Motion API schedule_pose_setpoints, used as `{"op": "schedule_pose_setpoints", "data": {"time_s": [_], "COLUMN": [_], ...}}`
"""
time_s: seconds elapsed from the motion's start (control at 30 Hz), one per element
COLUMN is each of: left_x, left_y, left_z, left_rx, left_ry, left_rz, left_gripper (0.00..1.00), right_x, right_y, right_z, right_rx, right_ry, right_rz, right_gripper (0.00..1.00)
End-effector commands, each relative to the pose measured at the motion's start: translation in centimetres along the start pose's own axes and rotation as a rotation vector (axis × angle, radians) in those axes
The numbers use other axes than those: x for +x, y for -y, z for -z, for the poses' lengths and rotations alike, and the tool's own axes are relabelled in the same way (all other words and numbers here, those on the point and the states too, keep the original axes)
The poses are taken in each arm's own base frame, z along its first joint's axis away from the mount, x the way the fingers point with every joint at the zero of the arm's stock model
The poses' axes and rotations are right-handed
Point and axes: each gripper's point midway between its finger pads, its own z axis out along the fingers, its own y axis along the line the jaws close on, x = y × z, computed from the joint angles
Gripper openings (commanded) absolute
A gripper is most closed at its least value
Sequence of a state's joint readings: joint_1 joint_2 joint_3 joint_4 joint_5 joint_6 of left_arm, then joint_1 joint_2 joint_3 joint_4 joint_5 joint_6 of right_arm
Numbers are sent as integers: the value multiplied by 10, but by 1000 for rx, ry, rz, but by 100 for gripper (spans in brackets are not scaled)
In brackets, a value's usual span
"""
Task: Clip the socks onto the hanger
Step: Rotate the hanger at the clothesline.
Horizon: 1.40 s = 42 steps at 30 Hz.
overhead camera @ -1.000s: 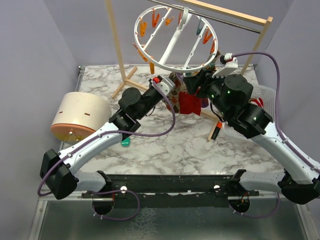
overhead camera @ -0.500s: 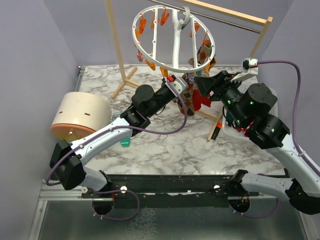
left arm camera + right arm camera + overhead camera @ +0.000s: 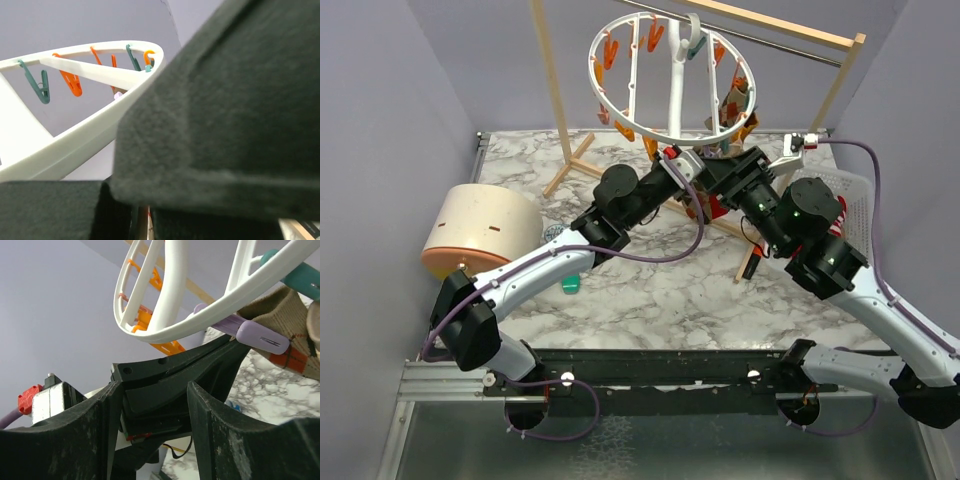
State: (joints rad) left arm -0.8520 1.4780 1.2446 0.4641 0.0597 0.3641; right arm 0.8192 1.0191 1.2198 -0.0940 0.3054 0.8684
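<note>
The white ring hanger [image 3: 670,75] hangs from the rack, with orange and teal clips on its rim. A brown patterned sock [image 3: 733,105] is clipped at its right side; in the right wrist view this sock [image 3: 285,315] hangs by a purple clip [image 3: 255,335]. My left gripper [image 3: 700,172] is raised just under the ring's near rim, shut on a red sock with a tan cuff [image 3: 712,207] that dangles below it. In the left wrist view its fingers [image 3: 215,125] fill the frame under the ring [image 3: 75,145]. My right gripper [image 3: 732,172] is open beside it, facing the left gripper [image 3: 170,375].
The wooden rack frame [image 3: 552,90] stands at the back. A cream round container [image 3: 480,235] sits at the left. A white basket [image 3: 855,195] is at the right. An orange peg [image 3: 752,265] and a teal object [image 3: 570,285] lie on the marble table.
Both grippers have closed in under the ring's near rim. The red sock has stayed at about the same height. The hanger has swung and turned slightly.
</note>
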Motion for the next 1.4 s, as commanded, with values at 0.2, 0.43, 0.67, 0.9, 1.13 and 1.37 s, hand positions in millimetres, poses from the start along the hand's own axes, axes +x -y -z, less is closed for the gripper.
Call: {"op": "schedule_pose_setpoints", "data": {"time_s": [0.2,0.43,0.67,0.9,1.13,1.37], "left_x": [-9,-11,-11,-5,-2,5], "left_y": [-2,-3,-4,-7,-8,-14], "left_z": [8,7,10,19,28,39], "left_rx": [-19,-19,-20,-41,-52,-90], "left_ry": [35,41,40,18,8,-20], "left_rz": [-29,-37,-42,-59,-78,-90], "left_gripper": [0,0,0,0,0,0], "right_x": [-2,-14,-24,-30,-35,-43], "right_y": [-15,-15,-9,4,18,21], "right_z": [-25,-33,-35,-45,-53,-58], "right_rx": [-73,-101,-100,-48,-18,-26], "right_ry": [98,182,240,270,301,329], "right_rz": [-405,-512,-546,-539,-547,-543], "right_gripper": [62,65,66,65,64,54]}}
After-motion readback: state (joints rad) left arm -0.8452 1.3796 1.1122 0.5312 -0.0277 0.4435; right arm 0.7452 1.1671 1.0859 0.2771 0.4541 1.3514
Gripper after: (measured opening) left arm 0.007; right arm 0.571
